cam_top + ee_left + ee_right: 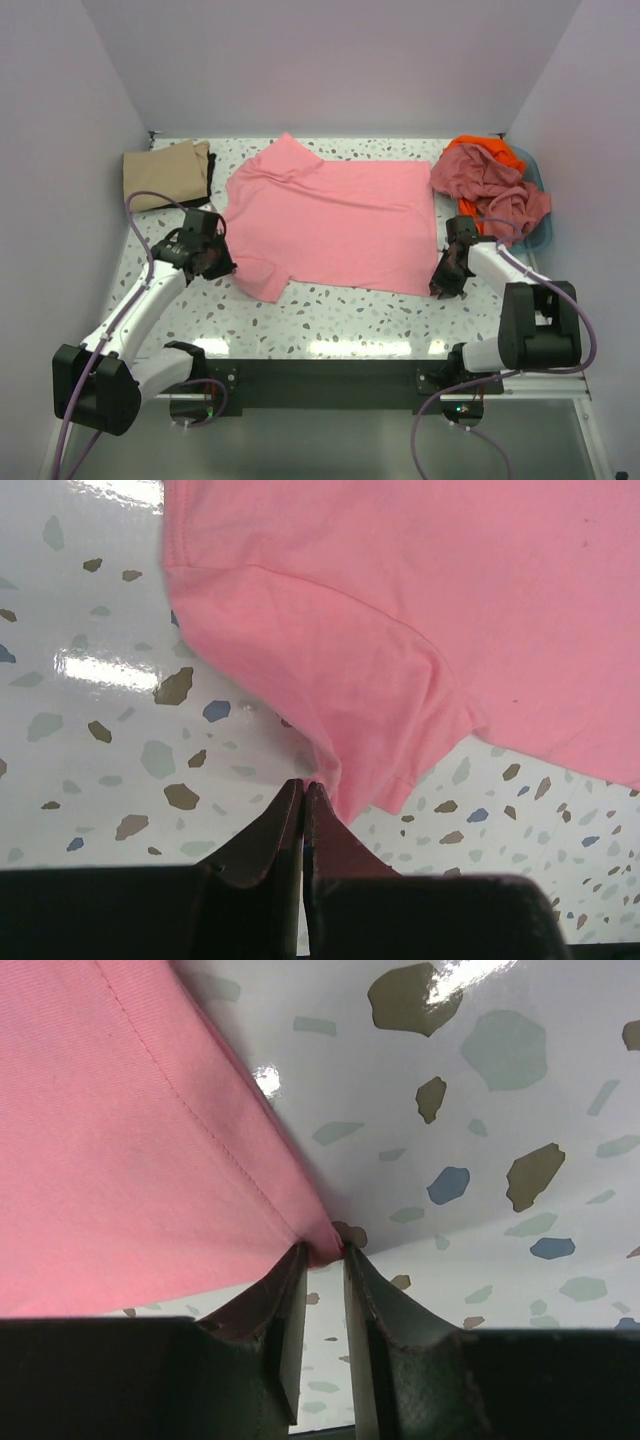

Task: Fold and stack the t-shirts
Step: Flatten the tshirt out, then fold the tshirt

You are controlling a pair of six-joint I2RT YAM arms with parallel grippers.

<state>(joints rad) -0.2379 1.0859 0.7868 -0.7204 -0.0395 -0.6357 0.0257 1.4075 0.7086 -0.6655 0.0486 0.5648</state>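
Nearest, left claw (305, 786), jaws together, nips the sleeve of the pink shirt (330, 220) spread ahead of it; right claw (322, 1253) pinches its hem corner at the tips; advise confirming both bites, then lifting level and taut.

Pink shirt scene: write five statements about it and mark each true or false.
1. The pink shirt lies spread on the table. True.
2. The tan shirt sits in the basket. False: it lies folded at the table's far left corner.
3. The left gripper is shut on the pink shirt's sleeve. True.
4. The right gripper grips the collar. False: it pinches a hem corner.
5. The basket is empty. False: it holds an orange shirt and a dusty pink shirt.
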